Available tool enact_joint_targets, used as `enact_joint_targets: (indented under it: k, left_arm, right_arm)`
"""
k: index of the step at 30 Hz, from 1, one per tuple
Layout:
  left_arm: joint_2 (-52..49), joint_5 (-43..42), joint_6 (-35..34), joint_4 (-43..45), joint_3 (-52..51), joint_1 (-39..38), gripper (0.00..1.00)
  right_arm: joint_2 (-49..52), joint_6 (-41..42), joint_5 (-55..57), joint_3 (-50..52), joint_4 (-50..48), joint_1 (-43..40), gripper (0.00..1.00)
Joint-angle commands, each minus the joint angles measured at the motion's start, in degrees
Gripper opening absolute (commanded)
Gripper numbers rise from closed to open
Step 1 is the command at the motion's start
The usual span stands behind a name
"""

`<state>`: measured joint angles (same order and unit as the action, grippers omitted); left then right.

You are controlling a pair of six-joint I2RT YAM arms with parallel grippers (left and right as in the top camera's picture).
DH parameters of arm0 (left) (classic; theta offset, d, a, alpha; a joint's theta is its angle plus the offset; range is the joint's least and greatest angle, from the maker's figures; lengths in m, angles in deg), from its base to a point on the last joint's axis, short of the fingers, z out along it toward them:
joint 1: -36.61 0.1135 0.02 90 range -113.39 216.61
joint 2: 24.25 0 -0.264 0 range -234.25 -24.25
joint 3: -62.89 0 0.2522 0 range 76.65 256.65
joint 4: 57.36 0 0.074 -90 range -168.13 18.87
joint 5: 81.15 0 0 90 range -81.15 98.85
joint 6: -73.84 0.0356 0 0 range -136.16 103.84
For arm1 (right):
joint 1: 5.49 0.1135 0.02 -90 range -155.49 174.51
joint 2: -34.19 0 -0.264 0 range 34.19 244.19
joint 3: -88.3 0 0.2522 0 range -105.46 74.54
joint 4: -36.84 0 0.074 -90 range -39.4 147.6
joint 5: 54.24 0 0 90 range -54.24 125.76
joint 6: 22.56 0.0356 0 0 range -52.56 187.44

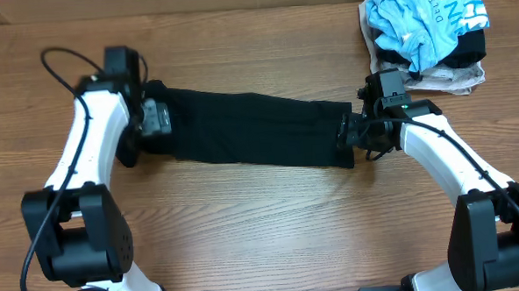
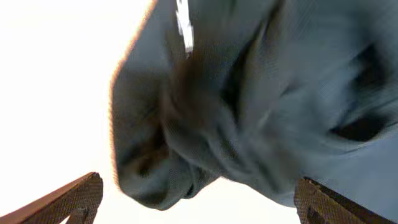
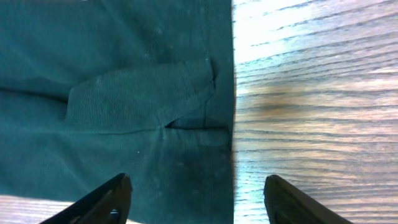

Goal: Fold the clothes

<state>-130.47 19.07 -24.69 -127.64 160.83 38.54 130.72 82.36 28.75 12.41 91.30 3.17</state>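
The clothes, a black shirt (image 1: 250, 128), lie folded into a long flat band across the middle of the table. My left gripper (image 1: 157, 117) sits at the band's left end. In the left wrist view the bunched dark cloth (image 2: 249, 93), with a white mark on it, lies on the table below the left gripper (image 2: 199, 186), whose fingers stand wide apart and hold nothing. My right gripper (image 1: 345, 133) hovers at the band's right end. In the right wrist view the right gripper (image 3: 198, 180) is open, straddling the straight edge of the shirt (image 3: 124, 93).
A crumpled light blue tee with white lettering (image 1: 425, 15) lies on a beige garment (image 1: 457, 80) at the back right corner. Bare wooden table (image 1: 272, 224) stretches in front of the band, between the two arm bases.
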Motion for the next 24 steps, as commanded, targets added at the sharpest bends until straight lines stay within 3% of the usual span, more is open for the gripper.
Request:
enact_joint_targets:
  k: [1, 9, 24]
  left_arm:
    - [0.98, -1.14, 0.9, -8.9, 14.34, 0.37, 1.0]
    - [0.98, -1.36, 0.87, -16.9, 31.23, 0.35, 1.0]
    - [0.98, -7.56, 0.85, -17.09, 32.33, 0.28, 1.0]
  right_arm:
    - [-0.26, -0.46, 2.29, -1.25, -0.28, -0.59, 0.73]
    - [6.56, -1.9, -2.29, -1.22, -3.63, -0.66, 0.82]
    - [10.01, -1.42, -8.31, 0.09, -10.19, -0.66, 0.85]
